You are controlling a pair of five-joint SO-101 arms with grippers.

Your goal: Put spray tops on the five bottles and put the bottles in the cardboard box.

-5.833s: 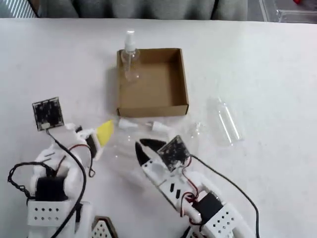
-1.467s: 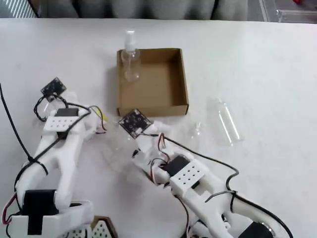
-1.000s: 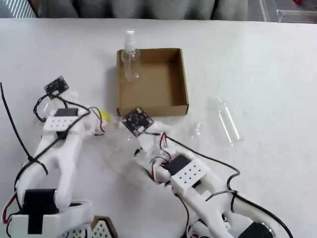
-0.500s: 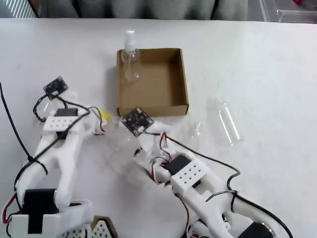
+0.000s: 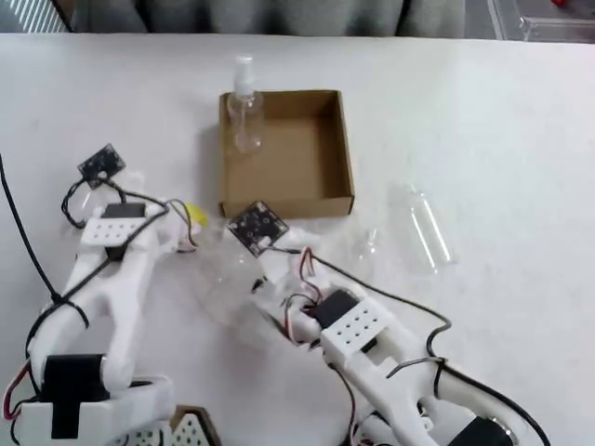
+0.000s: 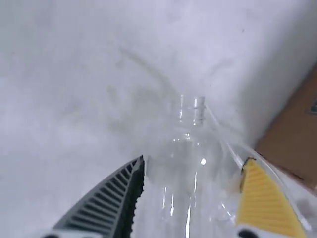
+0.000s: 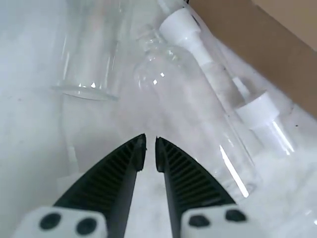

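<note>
Both arms brought forward to the near side of the box [image 5: 284, 206], since held still. Left gripper [image 6: 195, 162] jaws clenched on an uncapped bottle [image 6: 190, 134] just left of the box. Right gripper [image 7: 149, 140] jaws closed, empty, near a loose spray top [image 7: 181, 25]. Capping judged next.

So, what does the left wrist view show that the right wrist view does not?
Left wrist view: the left gripper, with black and yellow fingers, gripping a clear uncapped bottle whose neck points away.
Right wrist view: the right gripper, shut on nothing, near a lying bottle, white spray tops beside the box, and a second bottle, perhaps the uncapped one; I cannot tell.
Both: a wall of the cardboard box and the white table.
</note>
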